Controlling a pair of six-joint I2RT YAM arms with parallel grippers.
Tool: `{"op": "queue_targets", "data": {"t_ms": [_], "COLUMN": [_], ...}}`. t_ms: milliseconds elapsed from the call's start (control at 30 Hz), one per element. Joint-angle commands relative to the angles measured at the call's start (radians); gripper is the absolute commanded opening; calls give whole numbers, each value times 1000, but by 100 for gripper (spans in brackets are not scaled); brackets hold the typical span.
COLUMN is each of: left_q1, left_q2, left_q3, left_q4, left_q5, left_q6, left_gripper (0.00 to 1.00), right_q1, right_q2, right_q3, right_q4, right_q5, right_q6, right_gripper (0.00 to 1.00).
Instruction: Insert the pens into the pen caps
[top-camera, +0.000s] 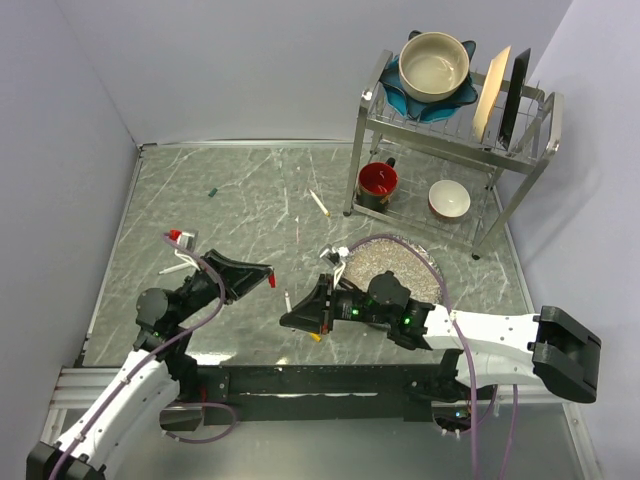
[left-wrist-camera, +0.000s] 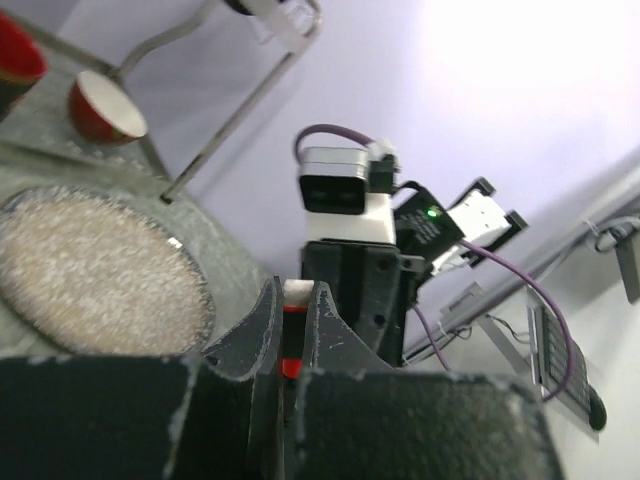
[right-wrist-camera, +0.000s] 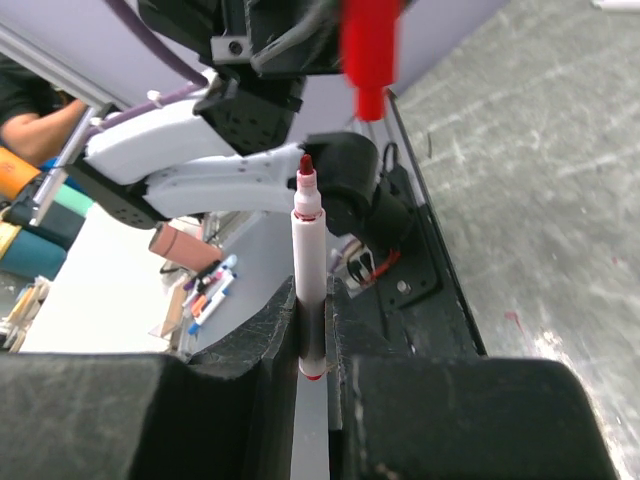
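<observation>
My left gripper (top-camera: 265, 277) (left-wrist-camera: 293, 295) is shut on the red pen cap (top-camera: 271, 283) (left-wrist-camera: 291, 345), which sticks out past its fingertips. My right gripper (top-camera: 290, 318) (right-wrist-camera: 312, 300) is shut on a white pen (top-camera: 288, 300) (right-wrist-camera: 307, 250) with its red tip pointing at the left gripper. In the right wrist view the red cap (right-wrist-camera: 368, 50) hangs just beyond the tip, a little to its right, with a gap between them. One more pen lies mid-table, another at the left by the left gripper's wrist. A dark green cap (top-camera: 212, 190) lies at the far left. A small yellow piece (top-camera: 316, 337) lies under the right gripper.
A round speckled plate (top-camera: 400, 262) lies just behind the right wrist. A metal dish rack (top-camera: 455, 140) stands at the back right with a red mug (top-camera: 378, 182), bowls and plates. Walls close the table on the left and behind.
</observation>
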Motion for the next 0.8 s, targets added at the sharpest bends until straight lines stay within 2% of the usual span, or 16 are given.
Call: {"op": "queue_targets", "data": {"t_ms": [0,467,767], "left_q1": [-46,-138,-155], "left_q2": [13,45,5], "left_q3": [58,104,59], "left_q4": [157,139,131], "left_q5": [2,-41,-113], "left_q6": [42,80,26], "left_gripper": [1,1,1], "right_q1": [14,43,54], "right_q2": [8,45,30], "right_q3": [3,32,38], "right_q4": [127,150,137], "right_q5": [0,1,17], "right_q6": [7,7,-1], "right_gripper": [0,0,0]}}
